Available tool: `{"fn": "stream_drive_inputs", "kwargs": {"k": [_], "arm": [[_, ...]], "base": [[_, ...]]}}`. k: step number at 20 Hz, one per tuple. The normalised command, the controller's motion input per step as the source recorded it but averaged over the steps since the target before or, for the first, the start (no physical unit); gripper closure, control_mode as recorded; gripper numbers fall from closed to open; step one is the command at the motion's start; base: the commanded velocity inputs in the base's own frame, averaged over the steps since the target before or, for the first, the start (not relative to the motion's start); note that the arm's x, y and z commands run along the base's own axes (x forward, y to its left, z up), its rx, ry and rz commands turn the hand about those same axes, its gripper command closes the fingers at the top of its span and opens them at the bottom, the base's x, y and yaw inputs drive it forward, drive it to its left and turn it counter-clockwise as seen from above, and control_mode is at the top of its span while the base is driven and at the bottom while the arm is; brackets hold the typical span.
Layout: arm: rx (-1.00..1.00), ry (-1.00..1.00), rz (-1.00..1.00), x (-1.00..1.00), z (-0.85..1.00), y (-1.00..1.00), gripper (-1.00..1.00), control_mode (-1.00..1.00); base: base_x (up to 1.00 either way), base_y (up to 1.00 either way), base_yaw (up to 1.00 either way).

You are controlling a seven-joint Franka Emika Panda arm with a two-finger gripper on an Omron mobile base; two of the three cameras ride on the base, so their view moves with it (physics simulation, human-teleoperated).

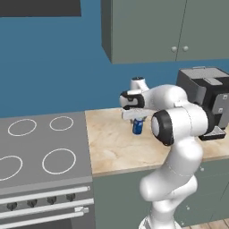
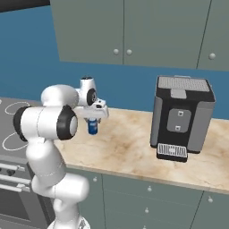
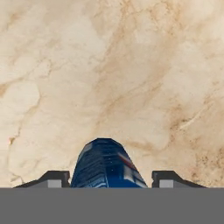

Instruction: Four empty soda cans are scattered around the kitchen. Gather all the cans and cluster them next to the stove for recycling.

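The tool [image 3: 105, 180] grips the blue can [image 3: 106, 164], seemingly lifted above the counter [image 3: 65, 65].

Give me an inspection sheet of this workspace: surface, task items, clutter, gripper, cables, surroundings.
Surface: beige marble counter, bare around the can.
Task items: blue can upright between the fingers, low over or on the counter, cannot tell which; stove to its left, apart from it.
Clutter: coffee machine standing on the counter to the can's right.
Gripper: gripper pointing down, shut on the blue can.
Cables: nothing seen.
Surroundings: blue wall, grey-green cabinets above and below the counter.
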Motion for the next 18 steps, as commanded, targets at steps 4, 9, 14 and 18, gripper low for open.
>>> {"fn": "stream_drive_inputs", "kwargs": {"k": [4, 9, 14, 18], "arm": [[0.0, 0.31, 0.32, 0.0, 0.2, 1.0, 1.0, -1.0], [-0.01, 0.16, 0.11, -0.02, 0.01, 1.0, 1.0, -1.0], [-0.03, 0.11, 0.0, 0.07, -0.08, 0.9, 1.0, -1.0], [-0.01, 0.08, 0.0, 0.09, -0.06, 0.77, 1.0, -1.0]], "base": [[0.0, 0.0, 0.0], [0.0, 0.0, 0.0], [0.0, 0.0, 0.0], [0.0, 0.0, 0.0]]}}
